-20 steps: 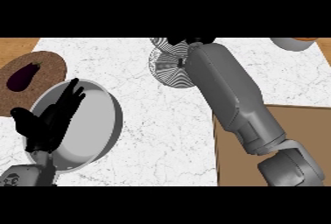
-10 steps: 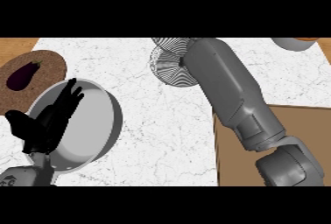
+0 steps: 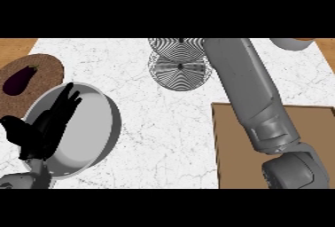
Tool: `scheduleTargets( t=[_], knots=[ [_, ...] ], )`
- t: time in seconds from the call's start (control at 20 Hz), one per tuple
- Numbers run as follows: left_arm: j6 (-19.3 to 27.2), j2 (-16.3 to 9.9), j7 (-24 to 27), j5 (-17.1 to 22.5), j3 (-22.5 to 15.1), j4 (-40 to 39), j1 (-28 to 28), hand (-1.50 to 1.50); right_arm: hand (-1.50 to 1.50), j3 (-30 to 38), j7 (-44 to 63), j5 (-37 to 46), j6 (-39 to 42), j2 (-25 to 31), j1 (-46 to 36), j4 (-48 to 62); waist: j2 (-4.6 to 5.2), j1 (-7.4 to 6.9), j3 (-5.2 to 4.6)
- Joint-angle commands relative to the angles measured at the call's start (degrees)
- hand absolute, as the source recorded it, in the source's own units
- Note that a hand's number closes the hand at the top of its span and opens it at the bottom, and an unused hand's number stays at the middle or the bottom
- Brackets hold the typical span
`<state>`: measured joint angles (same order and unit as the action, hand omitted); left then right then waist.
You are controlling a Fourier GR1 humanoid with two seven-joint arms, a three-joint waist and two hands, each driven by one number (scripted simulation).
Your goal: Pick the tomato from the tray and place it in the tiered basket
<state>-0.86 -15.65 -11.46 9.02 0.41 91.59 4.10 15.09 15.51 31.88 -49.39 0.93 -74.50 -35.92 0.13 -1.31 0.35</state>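
Observation:
The tiered basket (image 3: 179,66), a wire stand with round tiers, sits at the counter's far middle. No tomato shows anywhere in the view. The brown tray (image 3: 232,150) lies at the right front with nothing visible on it, though my right forearm (image 3: 252,97) crosses over much of it. That forearm runs up past the basket's right side to the top edge, and the right hand is out of sight beyond it. My left hand (image 3: 47,126) is open, fingers straight, over the left part of a grey round pan (image 3: 98,128).
A purple eggplant (image 3: 21,80) lies on a round brown board (image 3: 46,66) at the far left. An orange-rimmed dish (image 3: 293,43) peeks in at the top right corner. White marble counter (image 3: 163,124) stretches between the pan and the tray.
The right forearm has swung to the right of the basket, and its black fingers, seen earlier above the basket, have left the view. The left hand has drifted slightly lower left.

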Motion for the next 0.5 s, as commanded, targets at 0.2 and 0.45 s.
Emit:
scheduleTargets(
  t=[0.2,0.45],
  knots=[
    [-1.85,-1.36,-0.5,2.68,3.24,-2.34,-0.74,0.0,-1.5,1.87,0.38,-2.45,-2.25,4.98,6.88,-11.86,-0.49,2.06,-0.35],
    [0.2,-0.22,-2.11,1.31,1.92,1.18,-3.09,0.0,-1.5,0.4,6.88,-1.73,2.56,8.97,17.0,-25.69,-1.01,3.23,-0.34]
  ],
)
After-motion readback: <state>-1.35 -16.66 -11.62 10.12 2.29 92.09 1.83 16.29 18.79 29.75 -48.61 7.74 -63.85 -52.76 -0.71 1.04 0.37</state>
